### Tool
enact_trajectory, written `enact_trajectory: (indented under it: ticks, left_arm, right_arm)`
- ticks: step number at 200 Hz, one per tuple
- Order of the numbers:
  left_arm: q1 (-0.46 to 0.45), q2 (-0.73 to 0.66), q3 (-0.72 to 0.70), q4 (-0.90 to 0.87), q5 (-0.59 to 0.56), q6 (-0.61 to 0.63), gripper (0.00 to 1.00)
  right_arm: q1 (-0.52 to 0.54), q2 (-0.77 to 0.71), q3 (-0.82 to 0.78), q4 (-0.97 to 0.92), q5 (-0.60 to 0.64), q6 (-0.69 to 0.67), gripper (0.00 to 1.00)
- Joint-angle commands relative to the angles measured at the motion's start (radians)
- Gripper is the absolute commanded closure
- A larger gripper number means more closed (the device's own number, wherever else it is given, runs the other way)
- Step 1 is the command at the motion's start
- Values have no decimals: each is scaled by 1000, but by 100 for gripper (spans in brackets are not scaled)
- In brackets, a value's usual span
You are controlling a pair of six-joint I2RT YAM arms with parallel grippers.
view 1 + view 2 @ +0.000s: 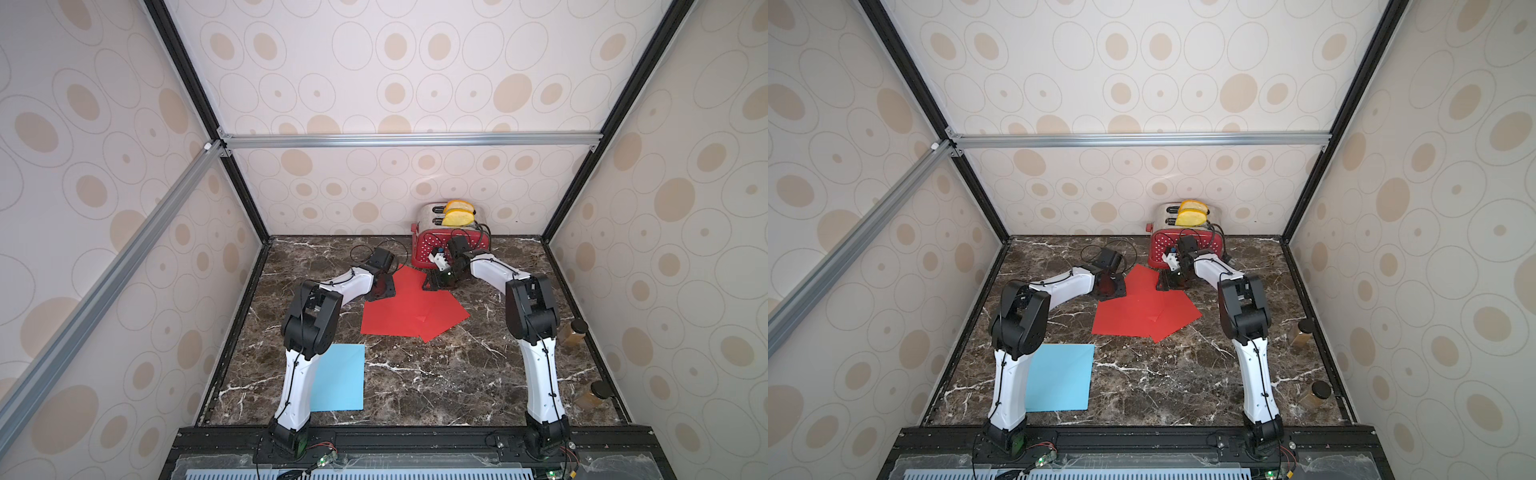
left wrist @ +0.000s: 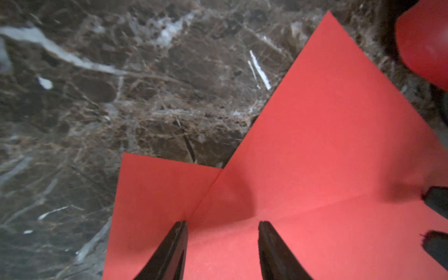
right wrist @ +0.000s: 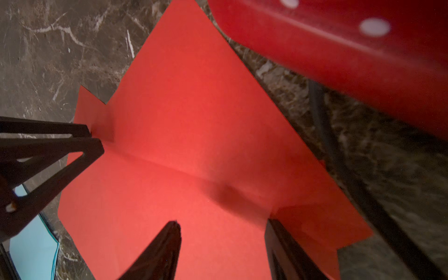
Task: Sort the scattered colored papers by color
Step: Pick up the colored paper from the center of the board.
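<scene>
Looking down in both top views, I count three red papers [image 1: 409, 313] fanned and overlapping just in front of the toaster [image 1: 436, 249]. One points a corner at it, one lies long axis across, and one slants. One blue paper [image 1: 340, 376] lies well apart from the toaster, beyond the reds, squared to the table edge and partly under the left arm [image 1: 299, 374]. In the left wrist view, the left gripper [image 2: 221, 224] has its jaws apart, empty, over red. In the right wrist view, the right gripper [image 3: 223, 223] is likewise spread and empty over red, with the toaster just beside.
</scene>
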Motion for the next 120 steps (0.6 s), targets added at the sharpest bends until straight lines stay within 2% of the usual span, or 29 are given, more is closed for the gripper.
enact_trajectory:
  ticks: [1, 45, 69, 93, 120]
  left_arm:
    - [-7, 27, -7, 11, 149, 18, 49]
    - [-6, 35, -24, 30, 274, 76, 48]
    - [-3, -18, 9, -108, 79, 144, 48]
    - [-3, -13, 68, -195, -16, 219, 48]
    - [-3, 20, 110, -291, -100, 219, 47]
  right_arm:
    - [-38, 32, -34, -23, 73, 34, 38]
    - [-41, 29, -41, -19, 67, 38, 37]
    - [-43, 25, -53, -11, 64, 39, 37]
    - [-42, 22, -67, -3, 62, 45, 37]
    - [-43, 20, -72, 2, 58, 52, 37]
